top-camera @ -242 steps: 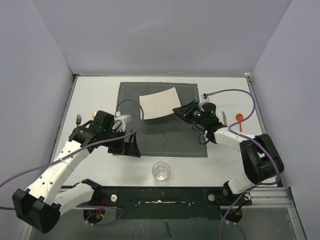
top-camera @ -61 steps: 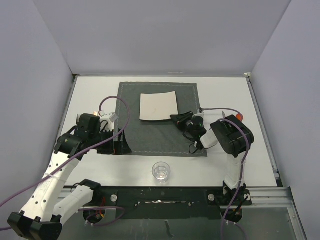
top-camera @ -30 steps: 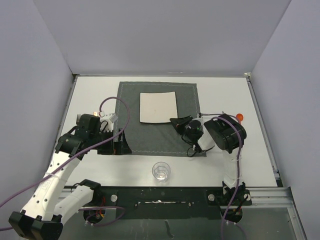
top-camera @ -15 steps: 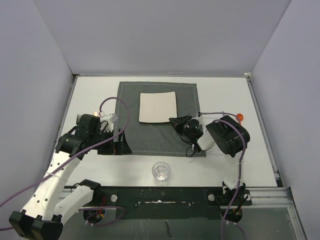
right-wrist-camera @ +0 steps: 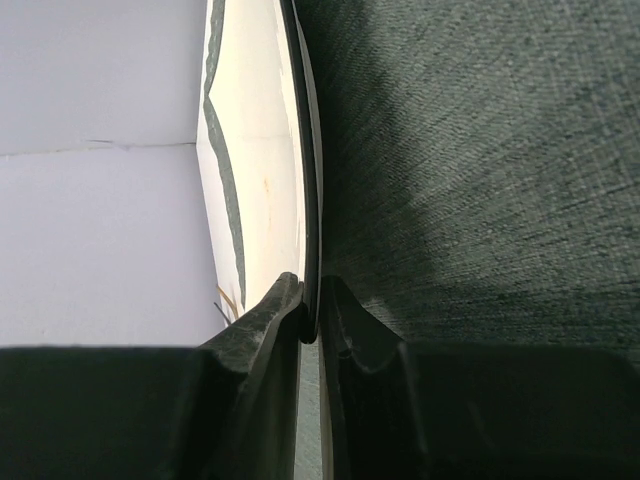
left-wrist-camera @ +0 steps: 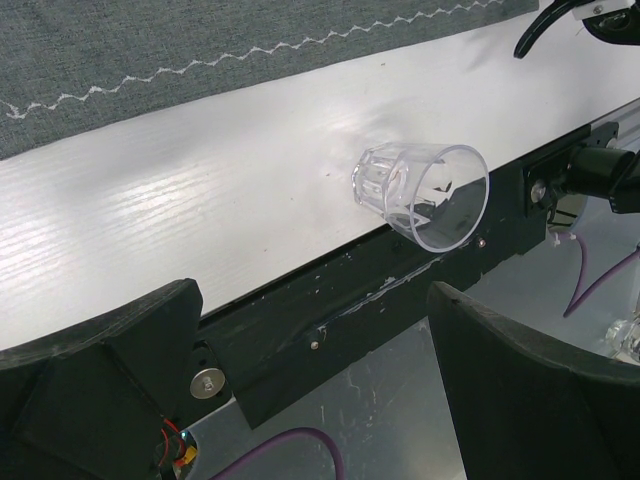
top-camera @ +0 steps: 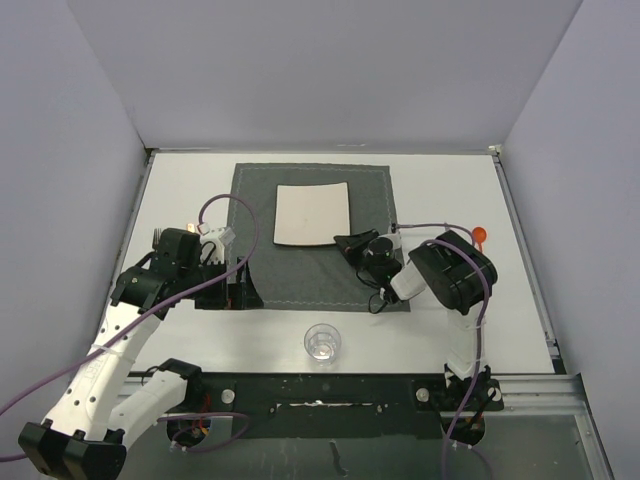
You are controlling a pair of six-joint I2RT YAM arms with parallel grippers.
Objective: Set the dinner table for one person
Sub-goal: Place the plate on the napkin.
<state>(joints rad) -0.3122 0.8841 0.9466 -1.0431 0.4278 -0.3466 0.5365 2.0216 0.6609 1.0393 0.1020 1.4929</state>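
- the dinner table (top-camera: 190,190) is the big white top under everything. a dark grey placemat (top-camera: 315,275) lies in its middle, in front of both arms.
- a small white square plate (top-camera: 313,213) sits over the far half of the placemat, its sides roughly in line with the mat's edges.
- the right gripper (top-camera: 342,241) is low at the plate's near right corner, pinching it. in the right wrist view the thin rim is nipped tight between the two pads (right-wrist-camera: 270,310), with grey cloth just beside them.
- i cannot tell whether that corner rests on the cloth or is raised a touch.
- the left gripper (top-camera: 243,290) hovers at the placemat's near left corner, fingers spread wide and holding nothing.
- its camera looks across the table's front edge at a clear glass (left-wrist-camera: 425,190), which stands upright near that edge, apart from the mat.
- a fork (top-camera: 157,237) peeks out left of the mat behind the left arm. an orange spoon (top-camera: 480,235) lies to the right, beyond the right arm.
- step in hand, as i read it: settling the plate on the placemat.
- the next move likely calls for the right fingers to let go and back off low and straight, so the rim is not dragged askew.
- the fork, spoon and glass are not yet at the setting.
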